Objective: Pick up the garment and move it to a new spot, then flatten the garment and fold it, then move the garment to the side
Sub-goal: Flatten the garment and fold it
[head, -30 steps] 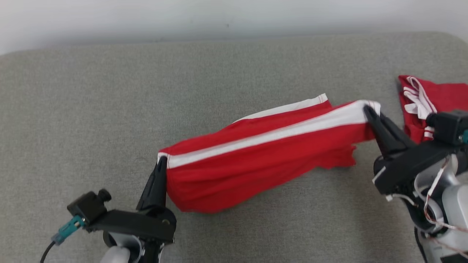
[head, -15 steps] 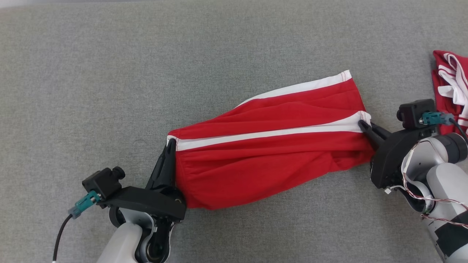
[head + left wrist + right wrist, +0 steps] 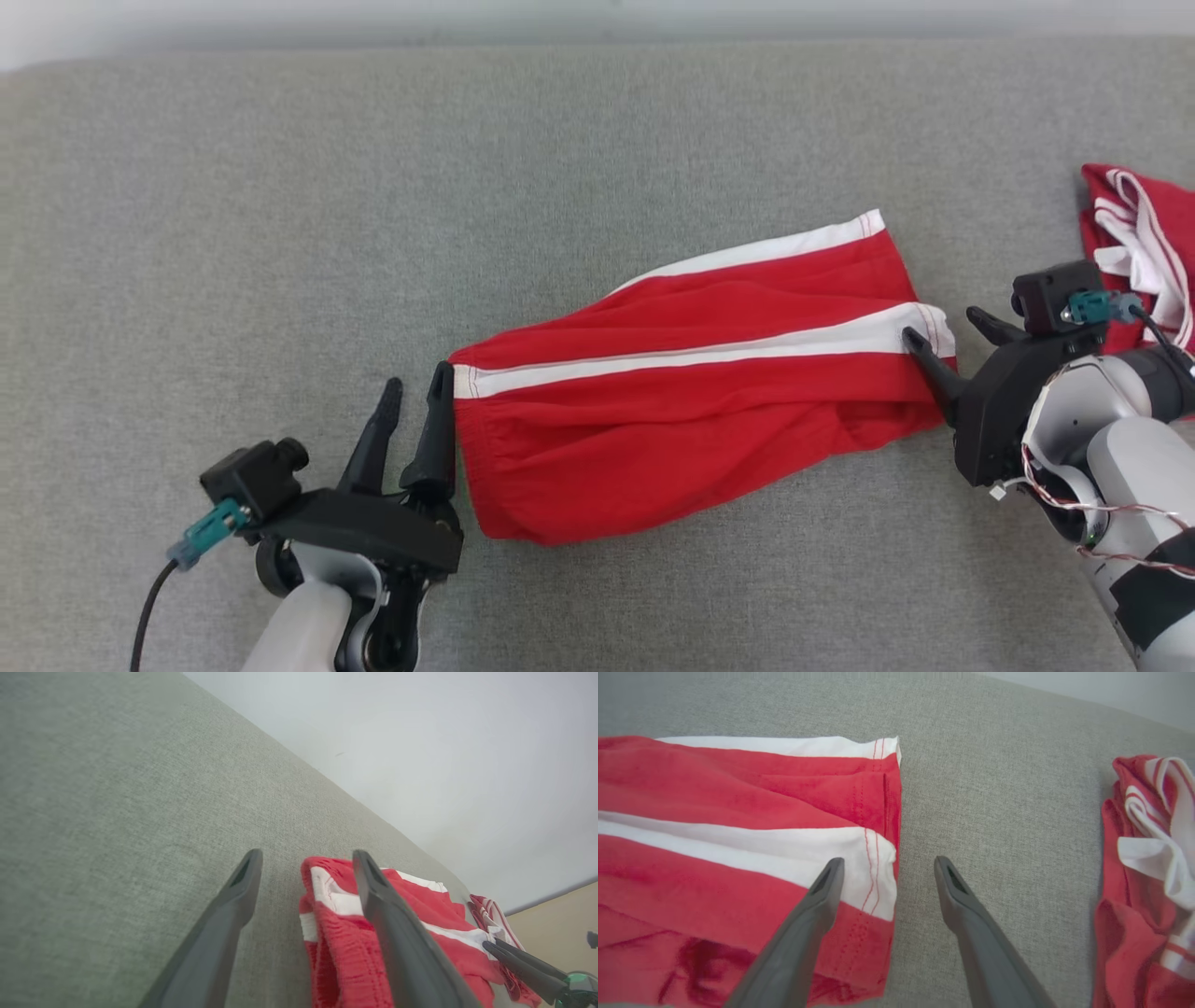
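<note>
Both sets of jaws have let go since a second ago: left gripper [image 3: 416, 378] and right gripper [image 3: 940, 325] stand spread at either end of the red shorts [image 3: 672, 411], now lying stretched on the grey bench [image 3: 280, 187]. Moving looks done; flattening seems only partial; folding and setting aside remain.

Soft cloth garment [image 3: 691, 429] on matt woven upholstery [image 3: 280, 187].

Grey woven fabric surface [image 3: 597, 121], plain pale wall [image 3: 444, 742] behind, even light
</note>
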{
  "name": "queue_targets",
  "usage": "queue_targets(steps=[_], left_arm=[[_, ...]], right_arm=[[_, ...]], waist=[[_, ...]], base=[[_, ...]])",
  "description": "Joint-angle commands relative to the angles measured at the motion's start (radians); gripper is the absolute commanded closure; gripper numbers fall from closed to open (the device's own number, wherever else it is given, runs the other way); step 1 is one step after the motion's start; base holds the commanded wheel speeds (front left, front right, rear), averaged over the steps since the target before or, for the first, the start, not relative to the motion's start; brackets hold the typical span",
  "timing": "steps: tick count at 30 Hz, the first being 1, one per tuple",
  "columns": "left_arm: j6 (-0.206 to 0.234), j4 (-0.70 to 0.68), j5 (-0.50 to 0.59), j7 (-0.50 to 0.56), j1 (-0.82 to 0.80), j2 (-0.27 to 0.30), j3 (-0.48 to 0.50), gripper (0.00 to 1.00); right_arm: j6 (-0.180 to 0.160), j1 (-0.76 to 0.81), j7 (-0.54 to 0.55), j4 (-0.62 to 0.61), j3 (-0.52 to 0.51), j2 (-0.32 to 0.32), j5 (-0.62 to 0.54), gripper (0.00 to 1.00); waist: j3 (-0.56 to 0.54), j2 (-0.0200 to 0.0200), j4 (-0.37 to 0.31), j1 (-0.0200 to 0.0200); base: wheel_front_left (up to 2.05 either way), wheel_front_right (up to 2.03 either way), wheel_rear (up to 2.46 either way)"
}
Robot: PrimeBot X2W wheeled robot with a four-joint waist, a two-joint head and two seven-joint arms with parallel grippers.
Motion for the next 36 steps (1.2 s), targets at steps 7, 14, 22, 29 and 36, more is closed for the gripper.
queue_targets(steps=[7,14,22,29,36], left_arm=[[-0.02,-0.114,0.15,-0.002,0.125,0.0,0.088,0.0],[-0.004,-0.249,0.332,-0.002,0.277,-0.016,0.214,0.0],[0.023,-0.317,0.527,-0.002,0.408,-0.011,0.3,0.0],[0.017,-0.335,0.638,-0.002,0.496,-0.002,0.341,0.0],[0.003,-0.343,0.656,-0.002,0.522,-0.014,0.352,0.0]], right_arm=[[-0.003,0.083,-0.073,-0.026,-0.03,0.002,-0.011,0.0],[-0.003,0.196,-0.199,-0.073,-0.111,0.041,-0.017,0.0],[-0.003,0.325,-0.349,-0.106,-0.229,0.11,-0.068,0.0],[-0.003,0.404,-0.361,-0.094,-0.299,0.173,-0.094,0.0],[-0.003,0.362,-0.291,-0.041,-0.33,0.193,-0.071,0.0]], waist=[[-0.138,-0.0002,-0.005,-0.0001],[-0.236,-0.0002,-0.004,-0.0001],[-0.3,-0.0002,-0.016,-0.0001],[-0.31,-0.0002,-0.022,-0.0001],[-0.291,-0.0002,-0.001,-0.0001]], base=[[0.0,0.0,0.0],[0.0,0.0,0.0],[0.0,0.0,0.0],[0.0,0.0,0.0],[0.0,0.0,0.0]])
